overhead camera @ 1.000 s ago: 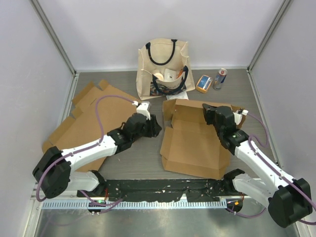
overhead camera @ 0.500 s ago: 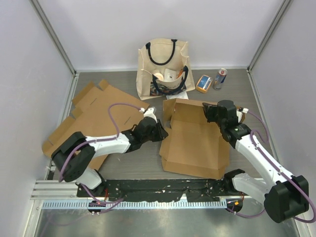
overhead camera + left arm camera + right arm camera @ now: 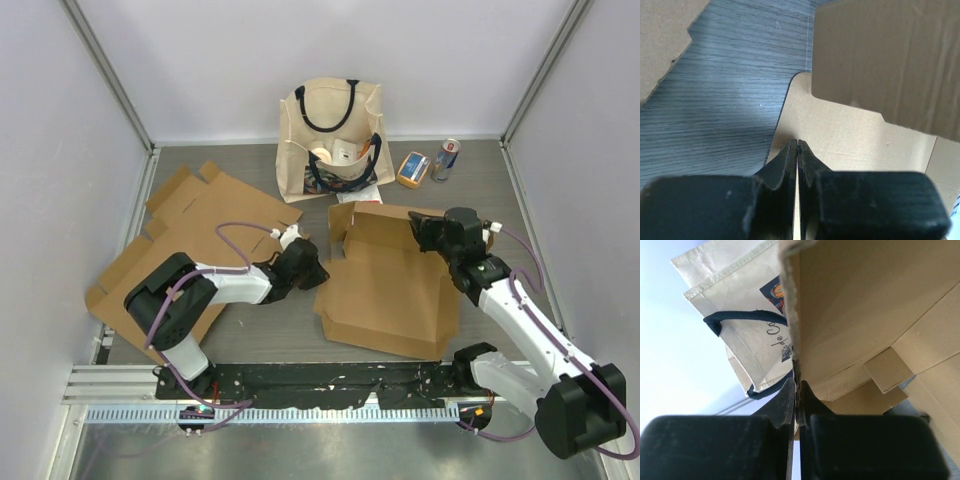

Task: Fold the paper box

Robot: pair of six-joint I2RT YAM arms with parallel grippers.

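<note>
The brown paper box (image 3: 385, 290) lies open in the middle right of the table, with its back wall raised. My right gripper (image 3: 418, 232) is shut on the top edge of that back wall; in the right wrist view the cardboard edge (image 3: 790, 315) runs down into the closed jaws of my right gripper (image 3: 796, 385). My left gripper (image 3: 318, 270) is at the box's left edge, low over the table. In the left wrist view my left gripper (image 3: 797, 142) is shut with its tips at the edge of a flat flap (image 3: 850, 135). A raised flap (image 3: 890, 60) stands beyond it.
Flat unfolded cardboard sheets (image 3: 190, 235) lie at the left. A cream tote bag (image 3: 330, 140) stands at the back, behind the box. A can (image 3: 446, 158) and a small orange packet (image 3: 412, 168) are at the back right. Grey walls enclose the table.
My left arm has folded back and lowered, its gripper coming down at the box's left edge. The box's left side has shifted slightly left. My right gripper keeps its hold on the back wall.
</note>
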